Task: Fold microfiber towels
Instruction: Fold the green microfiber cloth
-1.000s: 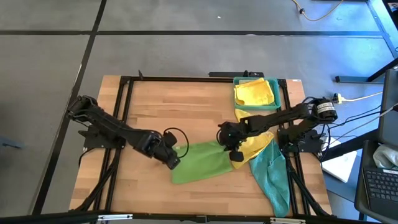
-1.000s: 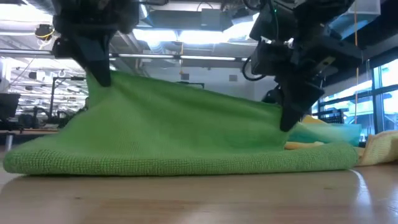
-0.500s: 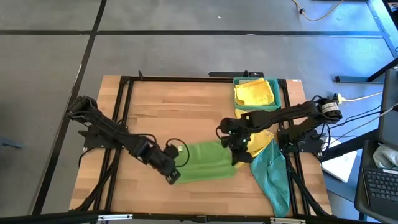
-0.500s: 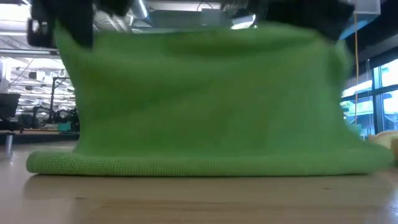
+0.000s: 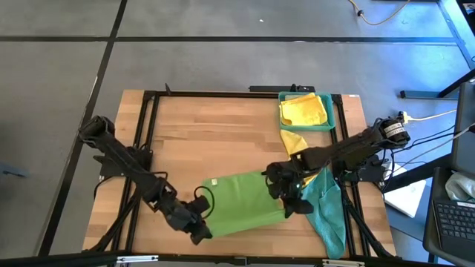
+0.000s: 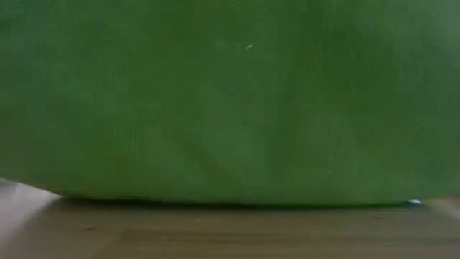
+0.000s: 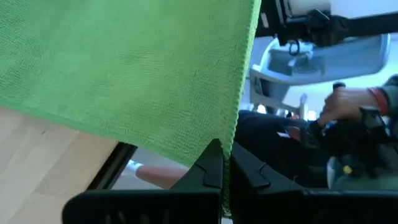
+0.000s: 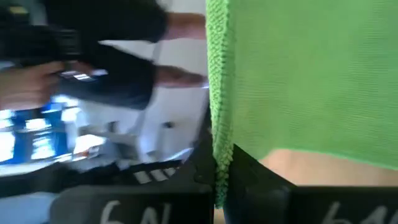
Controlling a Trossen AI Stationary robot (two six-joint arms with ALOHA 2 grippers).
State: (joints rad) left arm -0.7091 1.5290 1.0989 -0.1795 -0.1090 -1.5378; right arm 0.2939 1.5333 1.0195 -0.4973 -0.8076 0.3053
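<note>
Both arms are gripping the bright green towel (image 5: 241, 205) near the front edge of the table (image 5: 193, 141). The left gripper (image 5: 199, 233) is sitting at the towel's front-left corner, fingers pinched together on the cloth edge; the left wrist view is showing the green hem running down into the closed fingertips (image 7: 214, 163). The right gripper (image 5: 291, 208) is clamping the front-right corner the same way, with the hem dropping between its fingers (image 8: 217, 168) in the right wrist view.

In the high view the towel is spreading as a rough rectangle between the two grippers, its far edge lying on the wood. In the low view the green cloth (image 6: 230, 101) is filling nearly the whole picture, its lower fold touching the tabletop.

A teal towel (image 5: 326, 211) is lying just right of the green one, trailing toward the front-right corner of the table. A yellow towel (image 5: 298, 152) is lying partly under the right arm, between the teal towel and the teal tray (image 5: 338, 119). Another yellow towel (image 5: 304, 110) is lying in that tray at the back right.

A person's hand (image 7: 336, 107) is showing in the room beyond, in the left wrist view.
</note>
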